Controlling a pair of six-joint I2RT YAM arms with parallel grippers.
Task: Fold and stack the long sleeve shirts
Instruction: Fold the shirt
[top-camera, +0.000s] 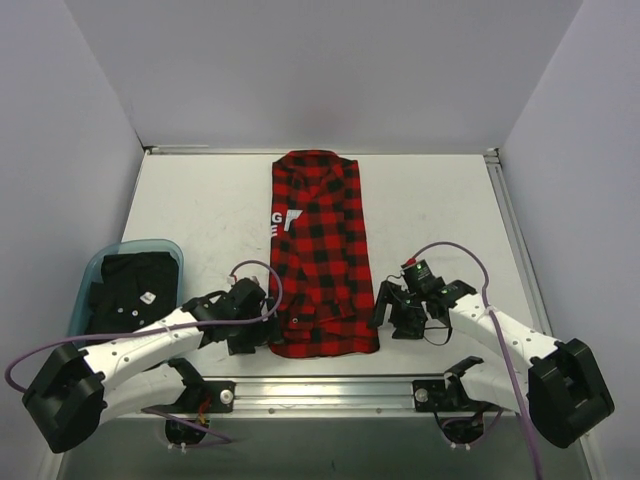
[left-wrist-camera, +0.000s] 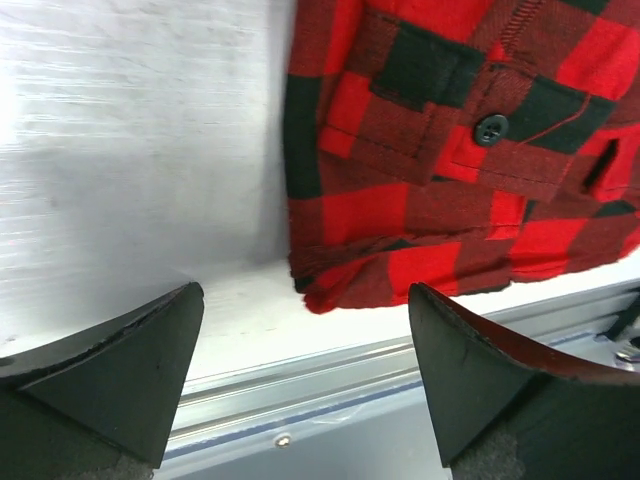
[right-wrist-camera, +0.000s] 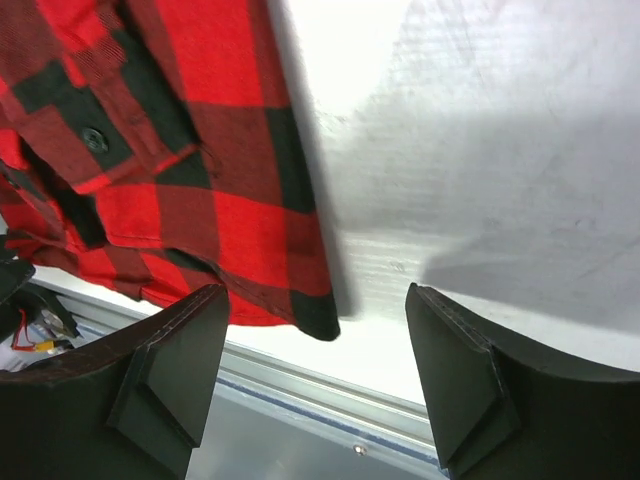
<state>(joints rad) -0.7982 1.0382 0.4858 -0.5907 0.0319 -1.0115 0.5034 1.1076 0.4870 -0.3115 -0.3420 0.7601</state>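
- The red-and-black buffalo-check flannel shirt (top-camera: 322, 255) lies flat in the middle of the white table (top-camera: 200, 200). It is folded into a long narrow strip, with its collar at the far end and its other end near the table's front edge.
- White block lettering (top-camera: 279, 220) shows on the strip's left edge, about halfway along.
- At the near end a buttoned cuff (left-wrist-camera: 470, 130) lies folded on top of the checked cloth.
- The left hand (top-camera: 260, 322) sits low, just beside the shirt's near left corner. Its two black fingers (left-wrist-camera: 140, 360) are spread wide with nothing between them, and the wrist view shows bare table and the corner of the cloth past them.
- The right hand (top-camera: 392, 312) is just beside the near right corner. Its fingers (right-wrist-camera: 470, 370) are spread apart and hold nothing, and the shirt's corner lies on the table beyond the gap.
- A silver metal rail (top-camera: 330, 385) runs along the table's front edge, just in front of the shirt's near end.
- A translucent light-blue plastic tub (top-camera: 95, 268) stands at the table's left side, well apart from the shirt, with a dark folded garment (top-camera: 125, 285) inside.
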